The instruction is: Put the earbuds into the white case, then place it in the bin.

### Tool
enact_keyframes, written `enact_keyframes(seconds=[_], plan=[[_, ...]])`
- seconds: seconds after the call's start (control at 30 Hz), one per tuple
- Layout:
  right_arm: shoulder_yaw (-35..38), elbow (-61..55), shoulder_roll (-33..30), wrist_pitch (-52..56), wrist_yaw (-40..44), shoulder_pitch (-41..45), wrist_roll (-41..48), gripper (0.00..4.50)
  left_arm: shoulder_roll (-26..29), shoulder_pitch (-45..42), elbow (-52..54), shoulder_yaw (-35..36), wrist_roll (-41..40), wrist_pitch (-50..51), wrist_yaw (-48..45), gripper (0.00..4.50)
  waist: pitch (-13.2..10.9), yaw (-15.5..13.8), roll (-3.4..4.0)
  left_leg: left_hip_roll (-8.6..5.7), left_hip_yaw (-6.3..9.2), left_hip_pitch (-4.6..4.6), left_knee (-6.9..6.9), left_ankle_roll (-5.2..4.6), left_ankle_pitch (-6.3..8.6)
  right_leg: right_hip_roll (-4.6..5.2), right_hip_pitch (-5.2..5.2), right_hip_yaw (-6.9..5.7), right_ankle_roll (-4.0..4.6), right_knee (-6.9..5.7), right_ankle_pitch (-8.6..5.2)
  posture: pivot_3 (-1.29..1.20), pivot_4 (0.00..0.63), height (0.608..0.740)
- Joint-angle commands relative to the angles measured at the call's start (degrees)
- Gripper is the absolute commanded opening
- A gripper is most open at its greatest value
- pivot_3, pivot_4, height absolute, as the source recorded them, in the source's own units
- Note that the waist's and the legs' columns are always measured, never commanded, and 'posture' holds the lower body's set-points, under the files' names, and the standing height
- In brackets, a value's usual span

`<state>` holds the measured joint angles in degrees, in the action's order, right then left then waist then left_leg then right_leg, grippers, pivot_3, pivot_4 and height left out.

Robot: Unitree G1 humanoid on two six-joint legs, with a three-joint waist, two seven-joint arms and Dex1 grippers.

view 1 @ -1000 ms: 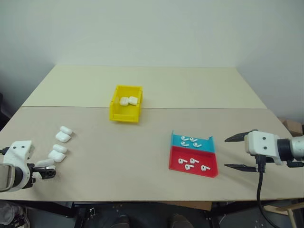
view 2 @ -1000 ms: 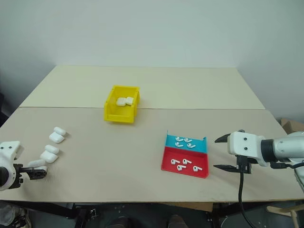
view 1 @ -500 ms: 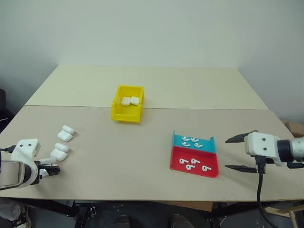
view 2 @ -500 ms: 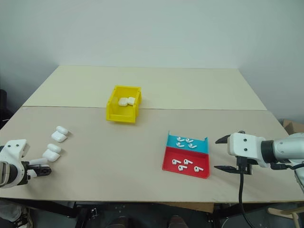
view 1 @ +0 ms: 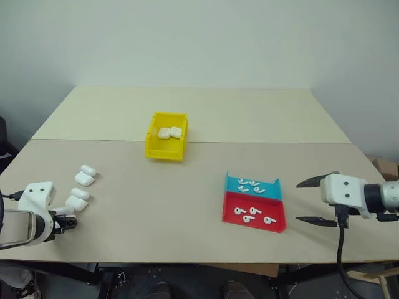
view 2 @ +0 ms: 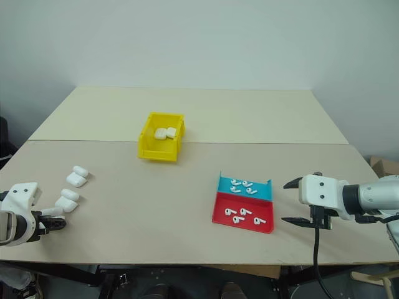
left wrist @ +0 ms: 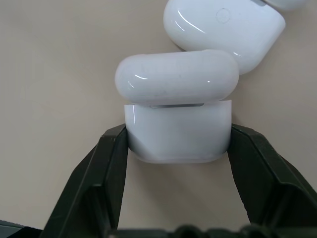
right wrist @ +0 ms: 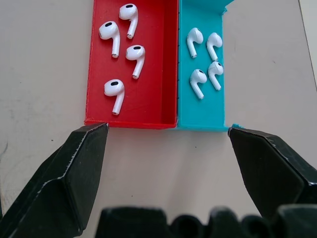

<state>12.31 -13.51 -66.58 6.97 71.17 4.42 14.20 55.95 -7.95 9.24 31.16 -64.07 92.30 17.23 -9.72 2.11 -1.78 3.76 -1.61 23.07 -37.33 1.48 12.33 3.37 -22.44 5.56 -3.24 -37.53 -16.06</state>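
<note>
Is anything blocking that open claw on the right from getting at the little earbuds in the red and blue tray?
Nothing visible. The right gripper hangs open just short of the red-and-teal tray, with only bare table between its fingers and the earbuds. The tray's low near wall is the only edge to clear.

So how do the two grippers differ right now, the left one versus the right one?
The left gripper is shut on a white case on the table; the right gripper is open and empty. The left sits among the loose cases; the right hangs before the red-and-teal tray of earbuds. Both have two black fingers.
</note>
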Motion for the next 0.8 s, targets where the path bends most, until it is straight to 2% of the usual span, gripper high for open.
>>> enact_keyframes(seconds=[0.03, 0.17, 0.23, 0.3, 0.4, 0.43, 0.53, 0.67, 0.8], plan=[[1.81, -0.95, -0.79, -0.33, -0.25, 0.67, 0.12, 4.50, 2.43, 0.84, 3.41, 1.08, 0.77, 0.20, -0.70, 2.75, 0.00, 0.05, -0.01, 0.00, 0.00, 0.00, 0.00, 0.00, 0.00, 0.00, 0.00, 0.00, 0.00, 0.01, 0.00, 0.00, 0.150, 0.740], [2.38, -1.02, -0.94, -0.20, -0.46, 0.51, 0.12, 4.50, 10.00, 6.04, 11.33, 4.63, -2.31, 0.20, -8.84, 2.75, -0.03, 0.25, -0.17, 0.02, 0.00, 0.10, 0.01, 0.01, 0.00, -0.01, -0.10, 0.00, 0.00, 0.03, 0.00, 0.00, 0.150, 0.740], [2.91, -1.11, -1.08, -0.11, -0.55, 0.28, 0.16, 4.50, 14.18, 8.45, 16.30, 9.44, -3.27, 0.20, -15.42, 2.75, -0.04, 0.22, -0.20, 0.01, 0.00, 0.14, 0.02, 0.02, 0.00, 0.00, -0.15, 0.00, 0.01, 0.05, 0.00, 0.00, 0.150, 0.740], [3.36, -1.23, -1.16, 0.11, -0.76, 0.38, 0.27, 4.50, 15.58, 8.01, 21.43, 14.20, -3.44, -3.96, -23.21, 2.75, -0.04, 0.15, -0.19, 0.00, -0.02, 0.16, 0.02, 0.02, 0.00, 0.02, -0.17, -0.01, 0.01, 0.04, -0.01, 0.00, 0.150, 0.740], [3.37, -1.25, -1.26, 0.41, -1.00, 1.20, 0.42, 4.50, 11.50, 6.87, 28.36, 14.67, 1.73, -18.75, -31.57, 2.75, 0.02, -0.41, -0.08, -0.02, -0.03, 0.13, 0.03, 0.03, -0.01, 0.04, -0.14, -0.04, 0.04, 0.05, -0.03, 0.00, 0.150, 0.740], [3.24, -1.51, -1.36, 0.94, -1.05, 1.82, 0.72, 4.50, 10.49, 6.69, 29.14, 11.84, 3.53, -22.61, -33.95, 2.75, 0.04, -0.48, -0.04, -0.02, -0.04, 0.10, 0.04, 0.03, -0.01, 0.04, -0.09, -0.03, 0.05, 0.10, -0.03, 0.00, 0.150, 0.740], [2.54, -2.51, -1.63, 3.26, -1.16, 4.39, 1.74, 4.50, 2.89, 7.93, 31.79, 1.93, 16.33, -43.43, -40.75, 2.75, 0.15, -0.67, 0.17, -0.02, -0.06, 0.07, 0.05, 0.03, -0.01, 0.03, -0.05, -0.01, 0.05, 0.14, -0.02, 0.00, 0.150, 0.740], [1.76, -6.72, -2.35, 9.87, -2.12, 7.70, 3.44, 4.50, -6.88, 6.44, 24.78, -13.13, 32.30, -73.53, -54.49, 2.75, 0.17, -0.99, 0.20, 0.02, -0.06, 0.10, 0.08, 0.04, -0.02, -0.04, 0.01, 0.00, 0.09, 0.35, 0.03, 0.00, 0.150, 0.740], [-2.94, -11.11, -6.08, 17.09, -0.64, 11.69, 3.27, 4.50, -15.59, 2.26, 15.89, -20.60, 35.96, -86.63, -61.31, 2.75, 0.20, -1.42, 0.23, -0.02, -0.07, 0.22, 0.05, 0.03, -0.02, 0.00, 0.03, -0.01, 0.03, 0.45, 0.08, 0.00, 0.150, 0.740]])
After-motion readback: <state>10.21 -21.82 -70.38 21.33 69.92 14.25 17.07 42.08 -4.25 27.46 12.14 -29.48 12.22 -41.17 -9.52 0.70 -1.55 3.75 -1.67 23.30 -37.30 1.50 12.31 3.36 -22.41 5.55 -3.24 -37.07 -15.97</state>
